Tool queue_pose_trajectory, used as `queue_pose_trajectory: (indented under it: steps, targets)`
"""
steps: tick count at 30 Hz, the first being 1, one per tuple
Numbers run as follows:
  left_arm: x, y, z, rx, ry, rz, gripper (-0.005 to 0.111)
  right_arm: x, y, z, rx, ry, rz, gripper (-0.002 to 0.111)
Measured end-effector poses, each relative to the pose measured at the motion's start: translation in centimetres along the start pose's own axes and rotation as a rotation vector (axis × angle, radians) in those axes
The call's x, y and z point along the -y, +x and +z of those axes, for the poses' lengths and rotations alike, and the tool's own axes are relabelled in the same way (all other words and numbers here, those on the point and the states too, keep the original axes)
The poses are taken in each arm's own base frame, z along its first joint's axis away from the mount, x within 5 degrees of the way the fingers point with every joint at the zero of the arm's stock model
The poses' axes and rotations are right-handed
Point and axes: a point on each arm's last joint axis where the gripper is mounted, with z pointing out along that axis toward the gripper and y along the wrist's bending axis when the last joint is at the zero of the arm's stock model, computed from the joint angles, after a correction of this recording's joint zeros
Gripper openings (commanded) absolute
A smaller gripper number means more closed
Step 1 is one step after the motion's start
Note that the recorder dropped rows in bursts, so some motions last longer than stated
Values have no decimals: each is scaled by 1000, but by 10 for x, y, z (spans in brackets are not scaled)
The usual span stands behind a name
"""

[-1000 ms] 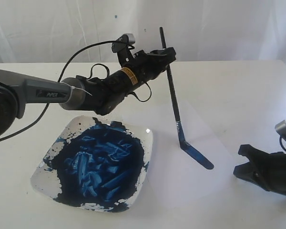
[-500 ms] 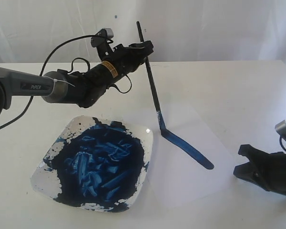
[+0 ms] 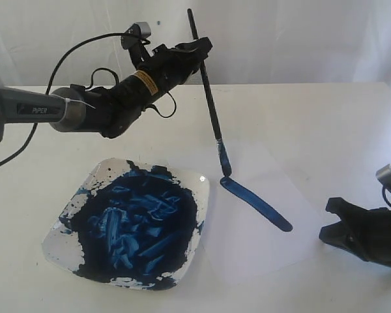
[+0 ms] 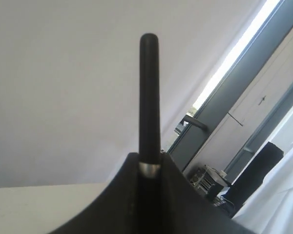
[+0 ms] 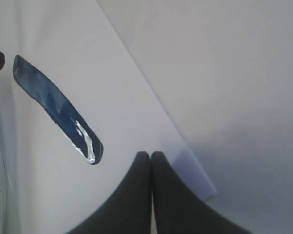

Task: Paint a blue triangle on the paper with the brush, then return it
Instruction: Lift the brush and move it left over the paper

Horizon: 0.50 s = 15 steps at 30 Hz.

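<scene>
My left gripper [image 3: 199, 55] is shut on the brush [image 3: 211, 111] high on its black handle [image 4: 149, 97], above the table's far side. The brush hangs nearly upright, and its blue-stained tip [image 3: 225, 168] sits at or just above the near-dish end of a single thick blue stroke [image 3: 255, 203] on the paper [image 3: 247, 248]. No blue triangle shows, only this one slanted stroke [image 5: 56, 109]. My right gripper [image 3: 337, 223] rests shut and empty at the paper's [image 5: 122, 78] right edge, with its fingertips [image 5: 145, 161] pressed together.
A square white dish [image 3: 195, 186] smeared with dark blue paint lies left of the paper, its corner close to the stroke's end. A white curtain hangs behind the table. My left arm [image 3: 85, 111] reaches in from the left, above the dish.
The left gripper moved left with the brush, dragging the stroke longer toward the dish. Since then it has risen slightly and the brush stands straighter. The right gripper has stayed still.
</scene>
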Motion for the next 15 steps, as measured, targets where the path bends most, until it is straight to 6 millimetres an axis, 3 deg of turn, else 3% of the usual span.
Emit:
queue_pose_trajectory:
  steps: [6, 15]
  targets:
    - [12, -5, 2, -14, 50, 3, 0, 0, 0, 0, 0, 0, 0, 0]
    - [50, -8, 5, -28, 143, 13, 0, 0, 0, 0, 0, 0, 0, 0]
